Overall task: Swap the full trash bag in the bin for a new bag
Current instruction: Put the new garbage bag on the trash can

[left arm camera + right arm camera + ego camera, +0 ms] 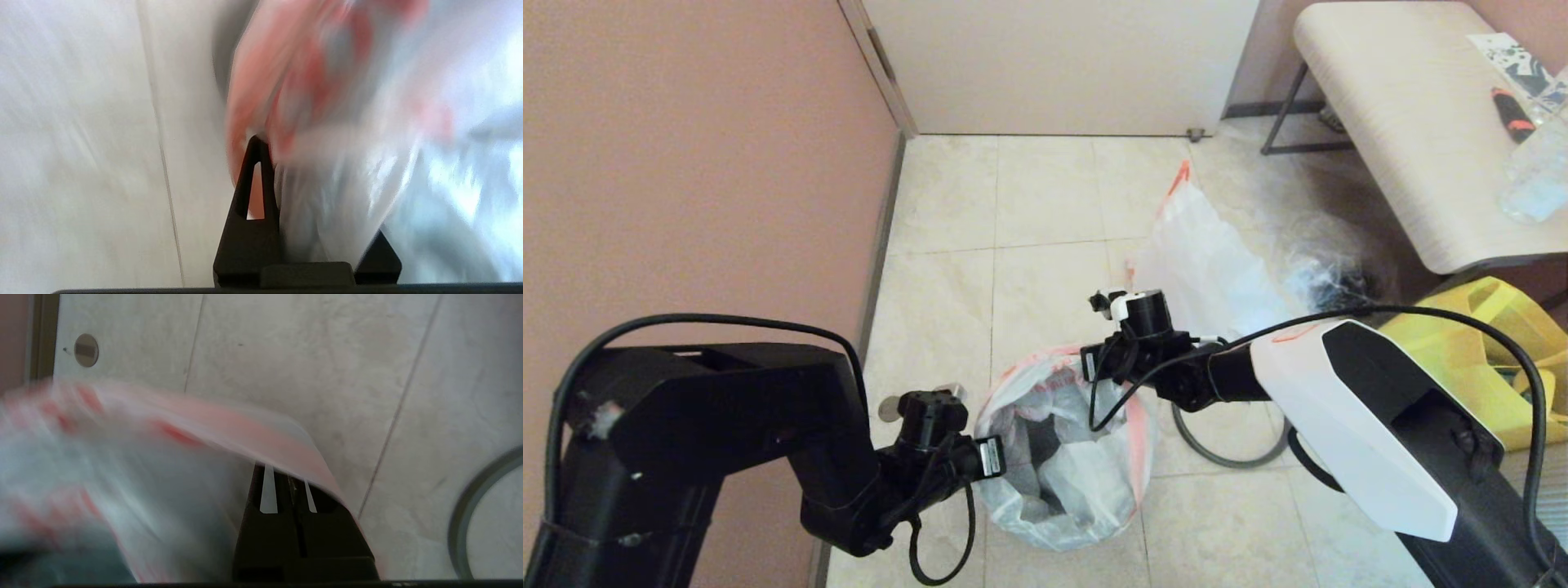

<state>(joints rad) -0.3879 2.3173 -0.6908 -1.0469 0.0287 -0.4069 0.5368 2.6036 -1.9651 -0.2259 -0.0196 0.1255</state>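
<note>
Trash bags, two; bin, one; two claws.

Both arms reach inward, wrists low.
Left gripper and right gripper each pinch film, facing one another.

Pale bench, yellow bag, perhaps a clear bottle atop.

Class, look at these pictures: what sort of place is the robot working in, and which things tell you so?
Probably an indoor room corner or hallway: pale marble-look floor tiles, a pinkish-brown wall with a white door, and a pale padded bench.
</note>
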